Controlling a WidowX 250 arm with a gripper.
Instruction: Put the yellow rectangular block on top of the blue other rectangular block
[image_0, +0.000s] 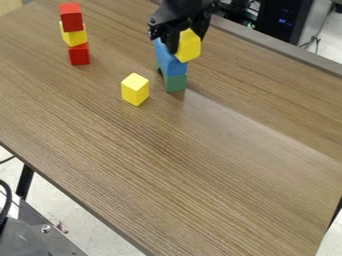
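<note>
Fingers (173, 45) of the black gripper (186, 38), one pair, pointing down at the top of the view: pinching one yellow rectangular block (190, 47). Block held tilted, at the upper right part of the blue block as seen here; whether the two touch cannot be told.

Blue rectangular block (170, 61), one: upper piece of the middle stack, partly hidden behind a finger. Beneath it, green support (176, 83), standing on the tabletop (200, 165); a further bit of green shows at its left, and whether it is one piece or two cannot be told.

Loose yellow block (135, 90), one: upright on the tabletop, just beside the middle stack, on its lower left side in the view.

Stack of three, upper left: top red block (71, 18); middle yellow block (75, 37), set slightly askew; bottom red block (79, 54), on the tabletop. Well apart from the middle stack.

Tabletop: brown wood grain, a paler sheen across its right part. Dark equipment case (285, 20) with small blue lights, beyond the far edge, upper right. Grey metal surface (47, 242) with one bolt (46, 228), lower left corner.
</note>
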